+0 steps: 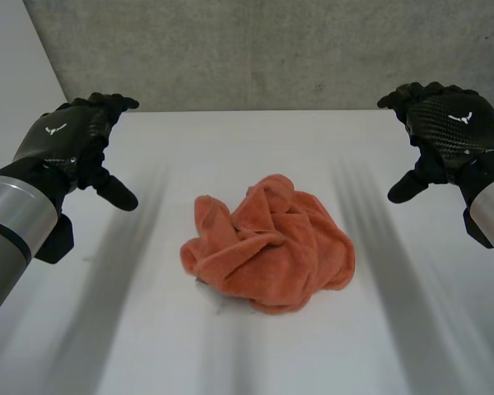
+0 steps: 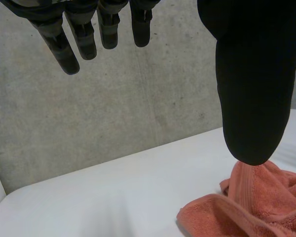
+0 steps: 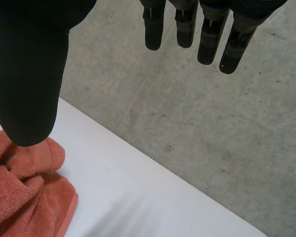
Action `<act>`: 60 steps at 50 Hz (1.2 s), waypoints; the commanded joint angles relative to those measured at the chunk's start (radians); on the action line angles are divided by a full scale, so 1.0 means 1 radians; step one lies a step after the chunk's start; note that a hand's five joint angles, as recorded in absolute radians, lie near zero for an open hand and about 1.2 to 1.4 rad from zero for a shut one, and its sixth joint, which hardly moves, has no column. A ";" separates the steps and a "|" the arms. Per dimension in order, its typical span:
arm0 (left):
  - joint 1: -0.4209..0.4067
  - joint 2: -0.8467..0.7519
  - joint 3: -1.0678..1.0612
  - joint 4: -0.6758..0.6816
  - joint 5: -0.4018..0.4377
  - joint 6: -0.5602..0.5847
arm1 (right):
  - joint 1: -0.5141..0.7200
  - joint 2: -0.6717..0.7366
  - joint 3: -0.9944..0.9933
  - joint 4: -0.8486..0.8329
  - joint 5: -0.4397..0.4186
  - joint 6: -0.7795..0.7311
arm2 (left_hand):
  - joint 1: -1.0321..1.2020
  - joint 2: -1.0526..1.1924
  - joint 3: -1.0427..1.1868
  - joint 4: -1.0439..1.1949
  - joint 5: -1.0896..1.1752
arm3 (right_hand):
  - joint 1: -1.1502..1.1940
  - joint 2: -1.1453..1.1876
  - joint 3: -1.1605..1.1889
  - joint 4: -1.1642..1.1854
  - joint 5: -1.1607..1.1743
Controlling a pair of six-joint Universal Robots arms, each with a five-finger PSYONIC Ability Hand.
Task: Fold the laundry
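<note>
Orange terry in a heap: in the head view the towel (image 1: 267,247) lies crumpled at the middle of the white counter (image 1: 247,140). No edge is laid straight and no fold is made, so I judge the folding has not begun. Spreading it flat comes first, then every fold. My left hand (image 1: 70,140) and my right hand (image 1: 449,132) hang above the counter on either side of the towel, well apart from it, with fingers relaxed, thumbs out and nothing held.

In my left wrist view my fingers (image 2: 69,54) hang straight, spread away from the thumb and empty. The towel lies on the counter below the thumb's tip, untouched.

In my right wrist view the fingers (image 3: 207,44) are likewise straight and the thumb is held wide with nothing between them. The towel sits on the thumb's side, apart from the hand.
</note>
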 commanded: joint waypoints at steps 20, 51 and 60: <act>-0.040 -0.375 0.021 0.238 0.106 0.210 | 0.072 0.425 -0.266 0.012 -0.231 -0.113 | 0.004 0.023 0.022 0.020 -0.018 | -0.032 -0.044 -0.038 -0.056 -0.067; -0.040 -0.740 0.247 0.328 0.286 0.490 | 0.177 1.107 -0.993 0.072 -0.349 -0.368 | 1.180 1.199 1.198 1.196 1.158 | 1.187 1.175 1.181 1.163 1.152; -0.035 -0.700 0.327 0.492 0.223 0.489 | 0.175 1.124 -1.181 0.018 -0.237 -0.371 | 1.213 1.232 1.231 1.230 1.191 | 1.189 1.177 1.183 1.165 1.154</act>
